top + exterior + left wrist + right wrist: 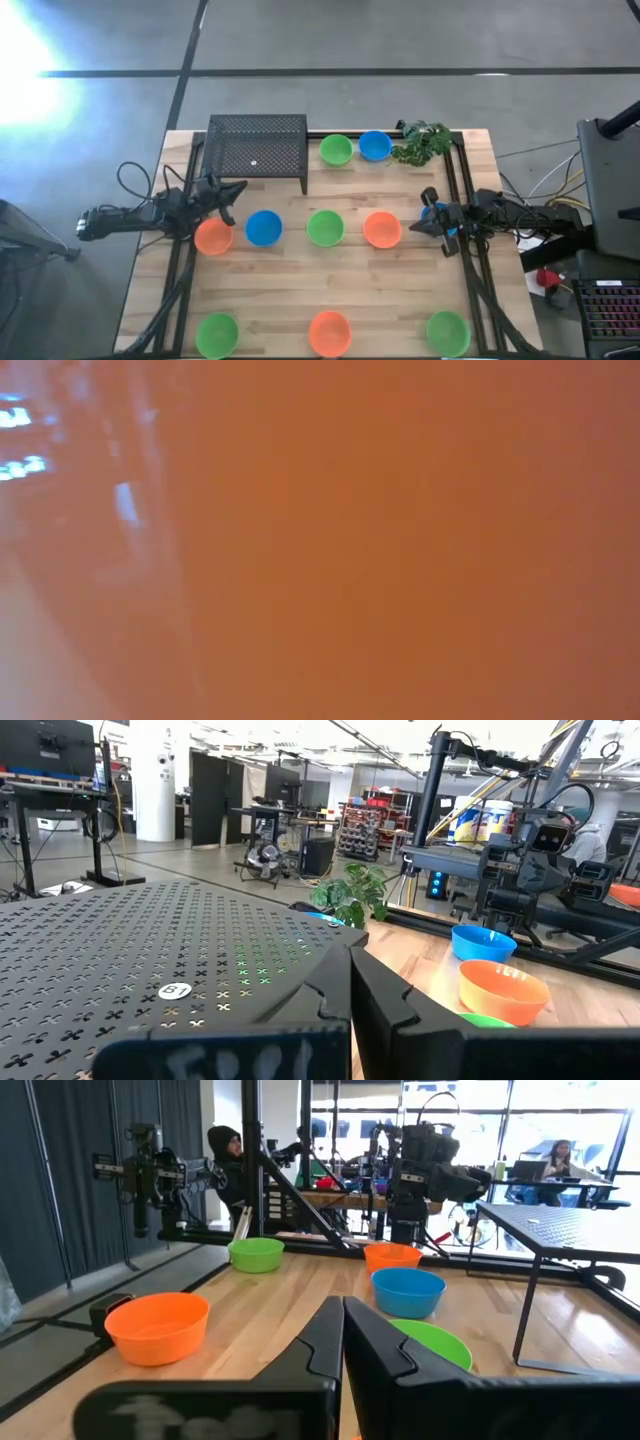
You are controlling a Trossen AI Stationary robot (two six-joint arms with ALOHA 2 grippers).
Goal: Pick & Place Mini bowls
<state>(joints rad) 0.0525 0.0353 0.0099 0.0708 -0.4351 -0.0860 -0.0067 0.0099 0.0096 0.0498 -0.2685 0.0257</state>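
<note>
Ten mini bowls (pixel 325 228) are sitting scattered across the wooden table (pixel 290 290) in the high view: a green and a blue one at upper centre, just beside the black mesh stand (pixel 257 148) and the plant sprig (pixel 423 143); an orange, a blue, a green, an orange and a partly hidden blue one lining up across the middle; and a green, an orange and a green one resting along the bottom edge. The left gripper (pixel 237 191) is hovering at centre left with its fingers pressed together and empty, just above the orange bowl (pixel 213 237) of the middle row, while the right gripper (pixel 420 226) is waiting at centre right, likewise closed on nothing, just beside the other orange bowl (pixel 382 229). The low view is showing only an orange blur, likely a bowl standing against the lens. The bowls are looking like thin, smooth plastic, so they are probably going to handle as light, fairly stiff and somewhat slippery, and apt to skid or tip if nudged. The sensible hold appears to be the rim, one finger inside and one outside the wall, which is calling for the fingers to open first.
</note>
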